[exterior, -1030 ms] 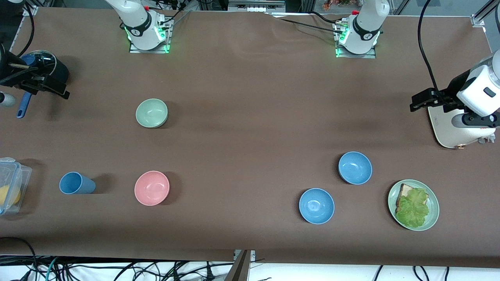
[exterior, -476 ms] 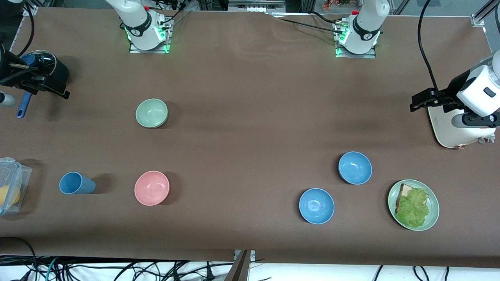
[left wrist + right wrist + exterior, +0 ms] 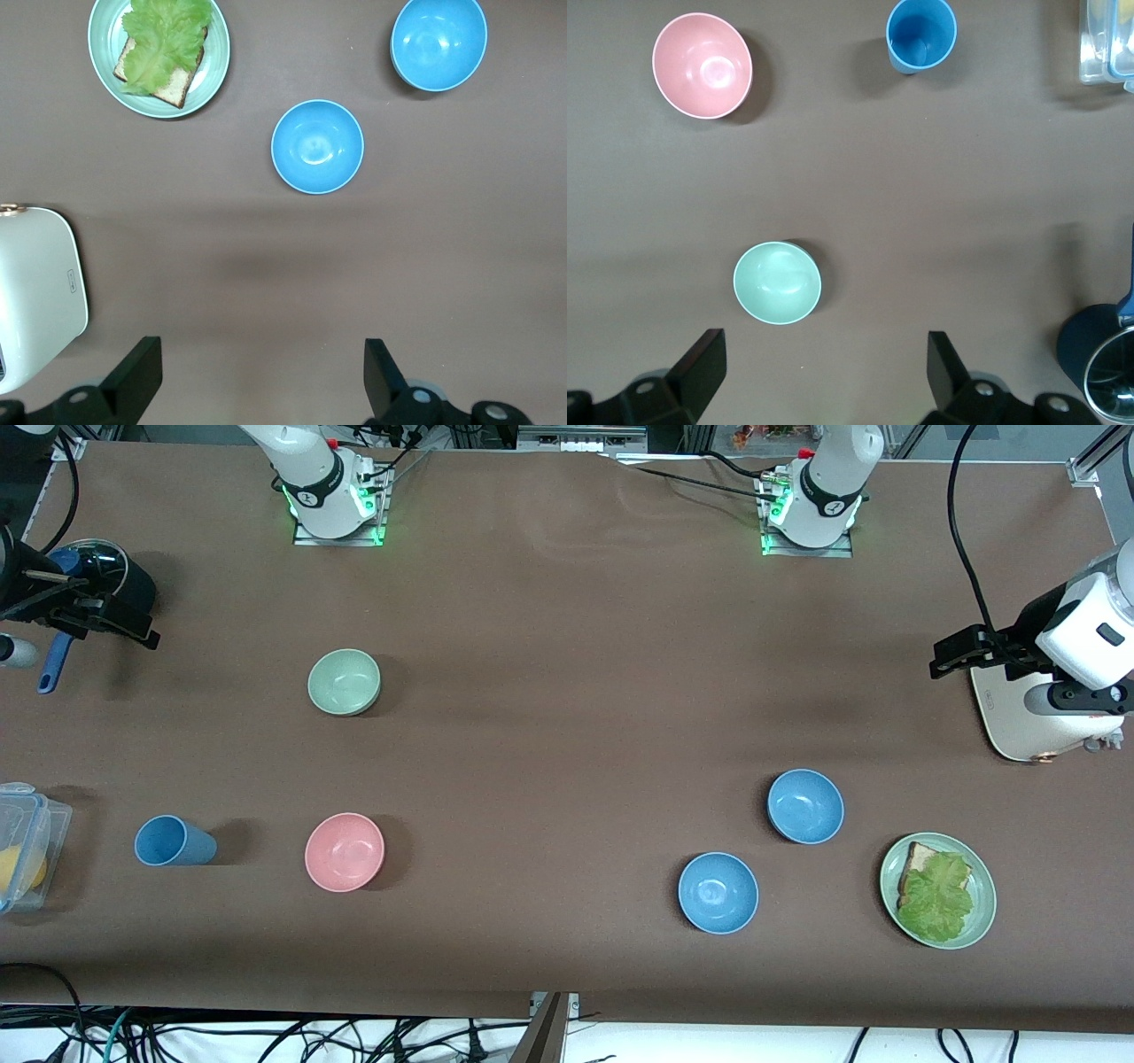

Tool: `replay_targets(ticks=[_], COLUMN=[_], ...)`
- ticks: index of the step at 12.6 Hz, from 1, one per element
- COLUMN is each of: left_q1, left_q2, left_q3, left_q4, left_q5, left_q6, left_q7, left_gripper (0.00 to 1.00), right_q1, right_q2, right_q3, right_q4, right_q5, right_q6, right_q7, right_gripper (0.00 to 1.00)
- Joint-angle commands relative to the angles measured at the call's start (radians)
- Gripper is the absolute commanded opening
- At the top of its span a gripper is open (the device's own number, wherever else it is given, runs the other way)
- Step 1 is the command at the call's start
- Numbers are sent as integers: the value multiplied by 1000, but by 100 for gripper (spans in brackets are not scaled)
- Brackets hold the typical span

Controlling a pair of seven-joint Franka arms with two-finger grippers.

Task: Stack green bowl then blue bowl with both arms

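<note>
No stacking is yet done. Two blue bowls (image 3: pixel 718 892) (image 3: pixel 804 806) are found apart near the front edge; the green bowl (image 3: pixel 344 681) sits farther, alone. Left gripper (image 3: pixel 257 376) and right gripper (image 3: pixel 824 376) are held high, fingers apart, waiting.

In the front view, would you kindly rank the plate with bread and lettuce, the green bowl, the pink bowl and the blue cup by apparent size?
Largest to smallest:
1. plate
2. pink bowl and green bowl: near alike; pink looks slightly wider, but lies nearer the camera, so unranked
3. blue cup
</note>
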Motion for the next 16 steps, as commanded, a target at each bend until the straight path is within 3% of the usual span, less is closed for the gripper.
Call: replay_targets(ticks=[1, 4, 6, 12, 16], left_q1=[-1, -2, -4, -5, -5], left_q2=[8, 13, 13, 13, 13], left_q3=[-3, -3, -3, -5, -5], left_q4=[17, 20, 21, 21, 21], left_q5=[21, 21, 21, 21, 21], left_q6=[-12, -12, -12, -12, -12], left_q7=[-5, -6, -6, -6, -6], left_gripper=[100, 100, 100, 100, 100], right_q1=[9, 11, 12, 14, 18], right_q2=[7, 40, 113, 47, 86], right_q3=[-6, -3, 9, 61, 78], right_q4=[7, -34, -69, -569, -796], right_q5=[11, 31, 33, 37, 43], right_q6=[-55, -55, -69, 522, 885], right_q7=[8, -7, -24, -2, -4], right_gripper=[100, 100, 100, 100, 100])
